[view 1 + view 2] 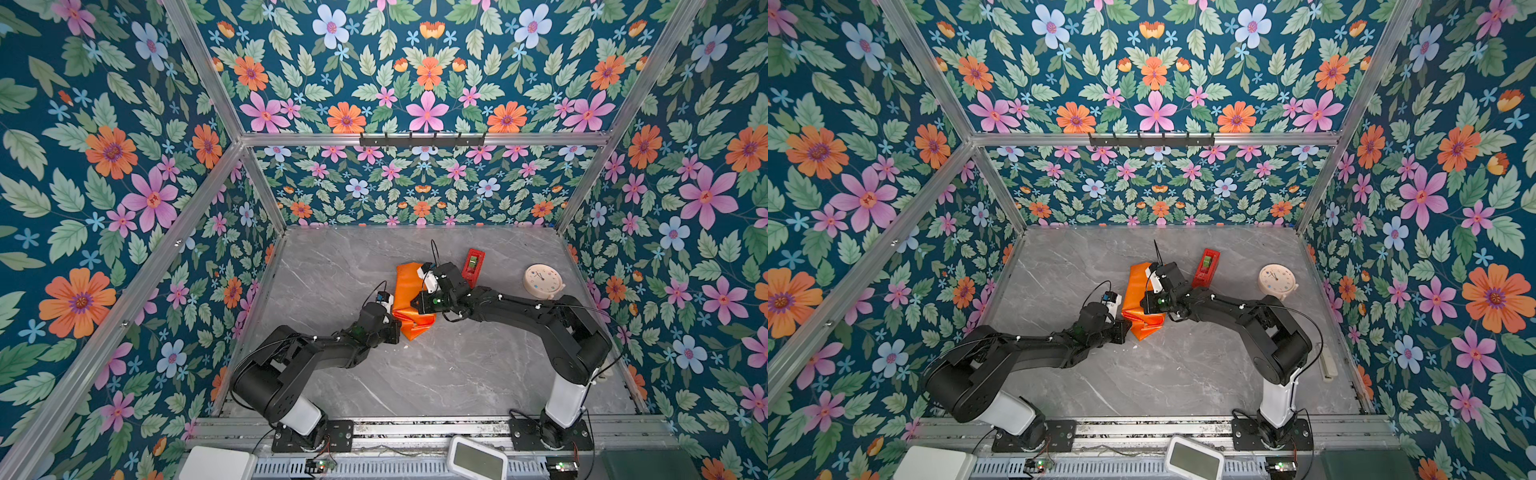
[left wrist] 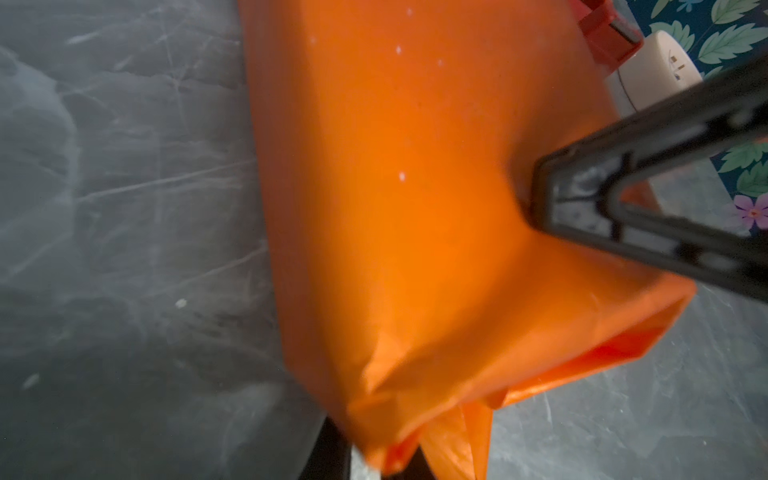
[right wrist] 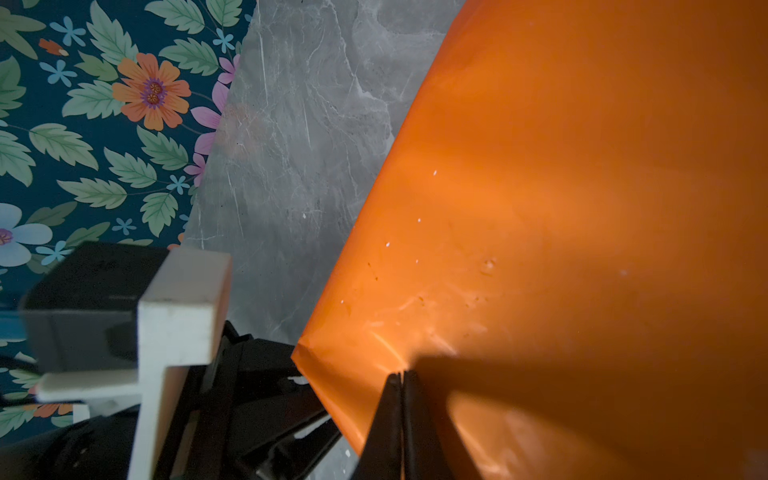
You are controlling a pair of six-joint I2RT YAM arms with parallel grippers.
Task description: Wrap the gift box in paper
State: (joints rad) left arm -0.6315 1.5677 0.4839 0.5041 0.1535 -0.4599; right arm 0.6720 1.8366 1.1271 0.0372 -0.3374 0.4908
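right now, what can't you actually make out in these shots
- gift box: seen in no view, presumably under the paper.
- left gripper: tips under its own wrist in both top views, cut off by the frame edge and paper in the left wrist view; open or shut unclear.
- clock: time too small to read in both top views.
- tape dispenser: near end partly behind the right arm in a top view.

- No word, brand or number can be read in any view.
- Round cream plastic clock [image 1: 542,281], right of centre in both top views: its dial marks are too small to read.
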